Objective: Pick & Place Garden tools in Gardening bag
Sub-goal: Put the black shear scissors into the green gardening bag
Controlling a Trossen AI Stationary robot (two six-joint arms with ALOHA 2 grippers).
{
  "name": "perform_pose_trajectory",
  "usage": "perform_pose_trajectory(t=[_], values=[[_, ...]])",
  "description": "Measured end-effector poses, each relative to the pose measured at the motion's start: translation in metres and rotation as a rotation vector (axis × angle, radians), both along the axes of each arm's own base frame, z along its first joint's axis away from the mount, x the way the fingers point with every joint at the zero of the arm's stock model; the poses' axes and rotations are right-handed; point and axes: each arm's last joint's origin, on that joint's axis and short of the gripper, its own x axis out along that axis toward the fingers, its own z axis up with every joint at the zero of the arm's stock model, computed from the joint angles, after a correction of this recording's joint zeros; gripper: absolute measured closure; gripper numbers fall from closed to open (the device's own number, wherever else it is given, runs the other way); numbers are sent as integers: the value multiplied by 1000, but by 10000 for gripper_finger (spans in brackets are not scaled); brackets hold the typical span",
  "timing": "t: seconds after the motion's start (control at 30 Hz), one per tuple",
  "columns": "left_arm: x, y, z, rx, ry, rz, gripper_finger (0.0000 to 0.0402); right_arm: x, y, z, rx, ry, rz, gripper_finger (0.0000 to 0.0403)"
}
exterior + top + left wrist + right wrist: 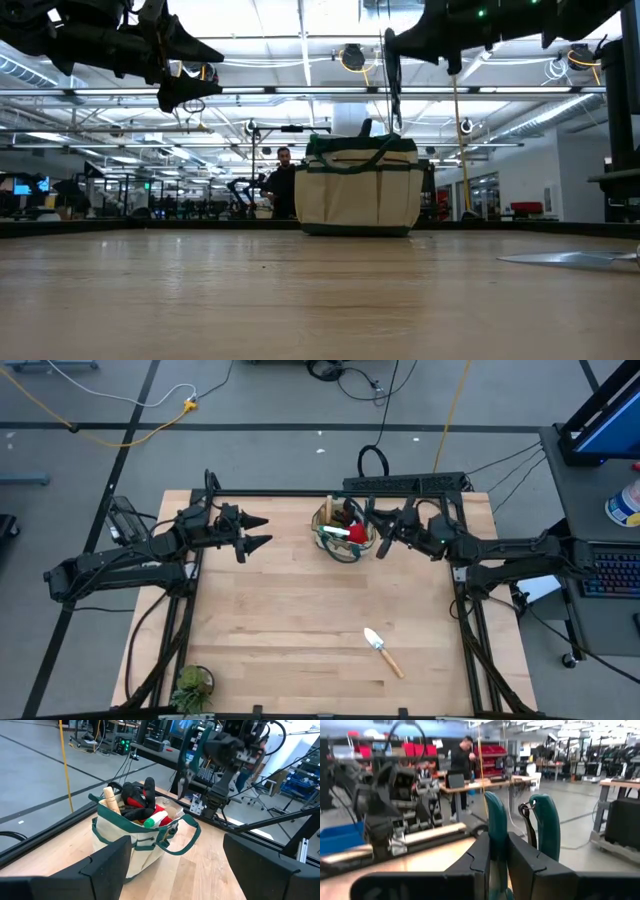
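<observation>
**Shears held over the bag**

The right claw (500, 865) pinches teal-handled shears (545, 827) just beside the bag (345, 535). Left claw (255, 532), spread, waits farther from it. Stiff, likely slippery handles; a trowel (381, 650) lies well off the bag.

Setting: robotics lab or workshop — rows of workbenches (485, 785), red parts bins (492, 751), ceiling strip lights (300, 35), floor cables (130, 420), a person (462, 762) standing.

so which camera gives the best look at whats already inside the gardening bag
The left wrist view: it looks down into the gardening bag, showing a wooden handle, black and red items and a green cap. The high view shows the bag small, contents hard to separate. The low view shows only its side. The right wrist view misses it.
</observation>
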Motion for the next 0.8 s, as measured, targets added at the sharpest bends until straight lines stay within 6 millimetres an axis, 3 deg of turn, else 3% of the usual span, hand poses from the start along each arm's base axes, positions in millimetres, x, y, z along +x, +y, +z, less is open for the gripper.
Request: perform_pose_trajectory(t=[0.43,0.8], values=[[0,0,0,0,0,0,78,27,-5,-36,3,171,4,370],[0,0,0,9,2,-1,78,28,-5,-46,23,255,4,370]])
